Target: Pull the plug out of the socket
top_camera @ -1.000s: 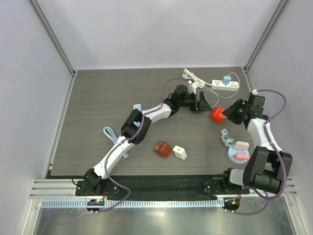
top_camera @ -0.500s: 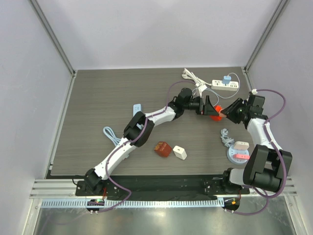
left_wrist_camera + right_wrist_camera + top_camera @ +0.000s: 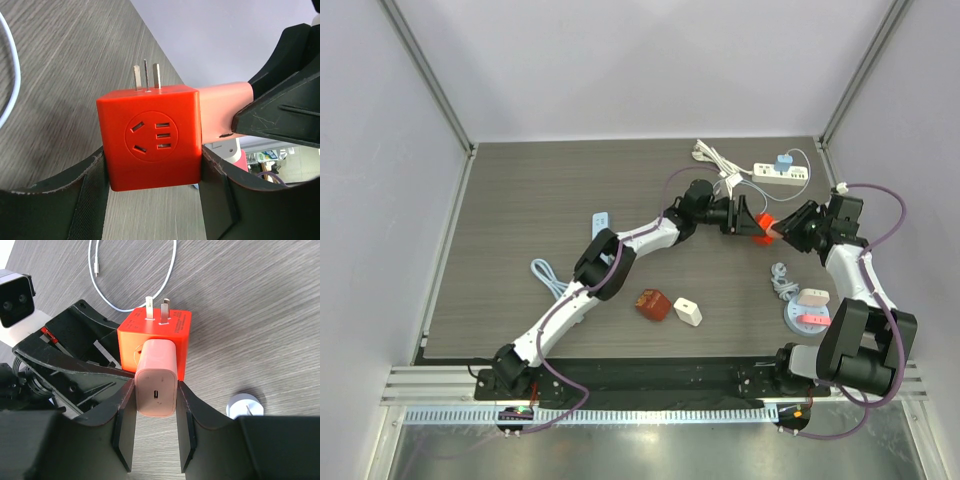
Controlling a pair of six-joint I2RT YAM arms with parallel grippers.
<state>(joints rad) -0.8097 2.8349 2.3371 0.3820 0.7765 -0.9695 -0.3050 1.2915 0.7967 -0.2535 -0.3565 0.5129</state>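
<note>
The left arm (image 3: 630, 235) reaches far out from its base at the near left, running diagonally up and to the right with its elbel only slightly bent and its forearm almost level. Its wrist turns the left claw (image 3: 740, 215) to point right. The right arm (image 3: 855, 275) stands up from its base at the near right and folds back at the top, so the right claw (image 3: 782, 228) points left and meets the other nearly tip to tip. In the left wrist view, both left fingers (image 3: 92, 185) press the sides of the red socket cube (image 3: 150, 142). In the right wrist view, the right fingers (image 3: 125, 415) clamp the pink plug (image 3: 156, 382) from both sides.
</note>
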